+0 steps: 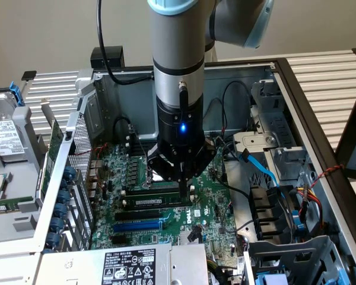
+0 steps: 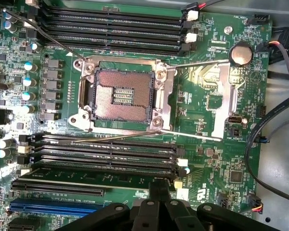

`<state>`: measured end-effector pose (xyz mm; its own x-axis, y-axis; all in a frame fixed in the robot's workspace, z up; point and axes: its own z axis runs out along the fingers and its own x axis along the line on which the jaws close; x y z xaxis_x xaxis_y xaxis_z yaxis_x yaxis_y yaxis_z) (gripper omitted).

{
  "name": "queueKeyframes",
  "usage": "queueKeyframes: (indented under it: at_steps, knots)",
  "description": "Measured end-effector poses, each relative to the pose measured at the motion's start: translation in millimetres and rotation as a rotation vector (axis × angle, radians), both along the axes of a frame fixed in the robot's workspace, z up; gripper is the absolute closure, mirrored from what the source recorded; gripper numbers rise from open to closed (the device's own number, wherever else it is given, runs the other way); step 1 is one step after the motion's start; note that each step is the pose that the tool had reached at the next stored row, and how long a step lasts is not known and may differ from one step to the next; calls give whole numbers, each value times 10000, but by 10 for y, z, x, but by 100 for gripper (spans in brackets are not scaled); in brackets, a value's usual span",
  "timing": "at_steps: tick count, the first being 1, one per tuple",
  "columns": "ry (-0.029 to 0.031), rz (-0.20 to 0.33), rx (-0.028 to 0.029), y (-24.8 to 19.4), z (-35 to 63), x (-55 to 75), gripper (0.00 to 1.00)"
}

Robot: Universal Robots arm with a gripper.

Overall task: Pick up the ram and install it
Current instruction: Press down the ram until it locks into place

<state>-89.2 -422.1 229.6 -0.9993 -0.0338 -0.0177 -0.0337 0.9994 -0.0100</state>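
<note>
The ram [image 1: 156, 202], a narrow green stick with a white label, stands on edge in a black slot on the motherboard [image 1: 207, 205], parallel to another long black slot [image 1: 143, 192] behind it. My gripper [image 1: 183, 187] hangs straight down over the ram's end toward the exterior view's right. Its dark fingers are shut together and their tip meets the stick's top edge. In the wrist view the shut fingertips [image 2: 154, 190] sit over the end of the lowest black slot [image 2: 106, 169], where the stick is edge-on and hard to make out.
The open CPU socket [image 2: 123, 94] lies between two banks of black slots. A blue slot [image 1: 139, 226] runs in front of the ram. Blue and black cables [image 1: 258, 163] and drive bays crowd the exterior view's right. A labelled power supply [image 1: 127, 267] sits at the front.
</note>
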Motion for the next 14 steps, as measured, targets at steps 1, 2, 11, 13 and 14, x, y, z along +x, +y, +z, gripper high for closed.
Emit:
queueKeyframes:
  at_steps: [1,2,11,13,14]
  knots:
    - [1,1,25,0,12,0,90]
    - [0,1,52,0,30,1,90]
    - [1,-40,251,-50,73,0,90]
    - [-1,-62,288,-57,71,0,90]
    - [0,-69,289,-70,71,0,90]
